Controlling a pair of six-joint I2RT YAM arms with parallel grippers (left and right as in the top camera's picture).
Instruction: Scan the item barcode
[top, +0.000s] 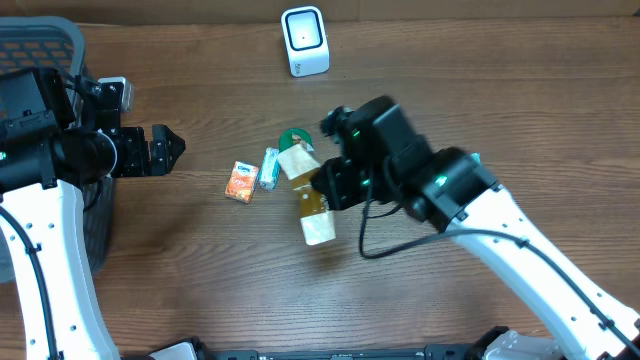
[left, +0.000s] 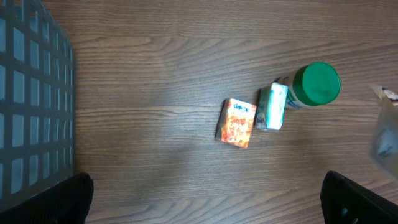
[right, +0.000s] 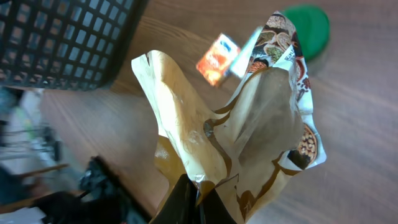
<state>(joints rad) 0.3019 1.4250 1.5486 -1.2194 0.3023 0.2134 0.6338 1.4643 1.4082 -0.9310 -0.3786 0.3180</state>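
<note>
We have the right gripper (top: 327, 188) pressed together on a fold of the pouch (top: 314, 212). The pouch sits crumpled at the middle of the overhead frame. In the right wrist view the dark fingers (right: 186, 198) pinch its edge at bottom centre, and the pouch fans upward from there. It is clear of the table. The left gripper (top: 168, 150) stands spread and empty at centre left, beside the basket (top: 45, 45).

As we judge it, the step in hand is setting the pouch back down on the table. No view shows a barcode. The printed face runs along the pouch's right side in the wrist view, so to scan it later we would roll the wrist until a printed panel meets the scanner's window. We would sweep slowly, since the creases may break the code.

The jar stands between pouch and scanner. The jar (top: 292, 138), pack (top: 269, 168) and box (top: 239, 182) cluster just left of the pouch, and the jar meets its upper corner. For the later scan we should lift first, then travel up-frame. The table's far edge lies just beyond the scanner, so we should stop short of it.
</note>
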